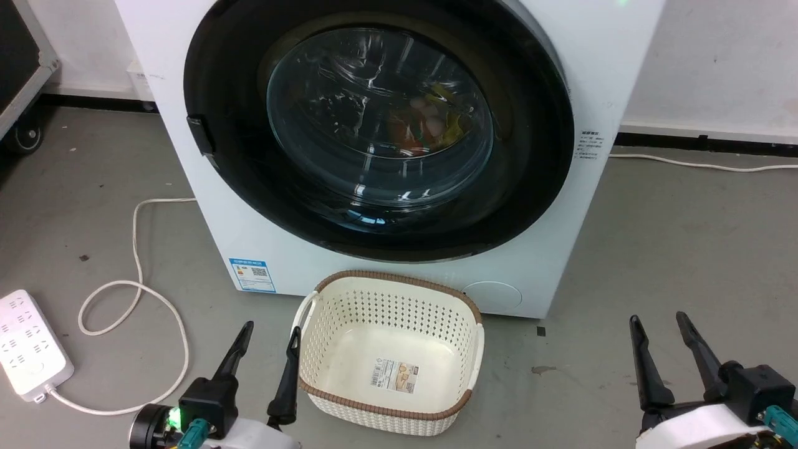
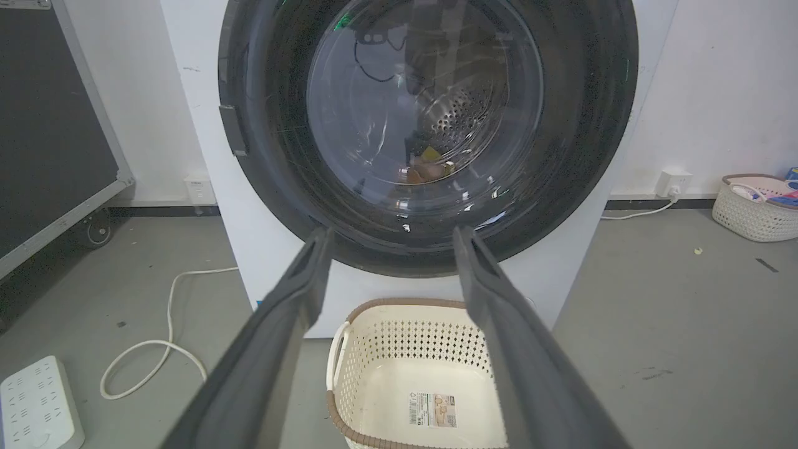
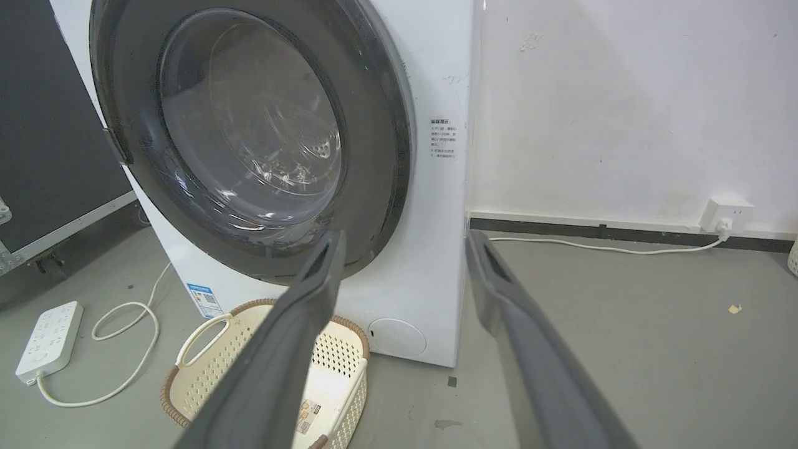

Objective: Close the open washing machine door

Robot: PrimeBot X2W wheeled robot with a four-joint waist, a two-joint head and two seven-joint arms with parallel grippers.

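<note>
From my seat, the washing machine door (image 1: pixel 379 125) looks shut already. Its black ring lies flat against the white front of the washer (image 1: pixel 598 81), and I see no gap along the edge in the head view or in either wrist view. The small handle (image 1: pixel 198 134) on the door's left edge sits close against the cabinet. Through the glass I can make out some coloured laundry (image 1: pixel 430 125) in the drum.

Both arms are low and near me, well apart from the door. The left gripper (image 1: pixel 271 328) has its fingers spread and holds nothing; its right finger is just beside the near-left rim of the laundry basket (image 1: pixel 399 276), which stands on the floor in front of the washer. The right gripper (image 1: pixel 658 318) is spread too and empty, over bare floor to the right.

My judgement is that the closing is done. What I can't confirm from here is whether the latch has actually caught. If it hasn't, one firm push on the left side of the door would be all that's left.
</note>
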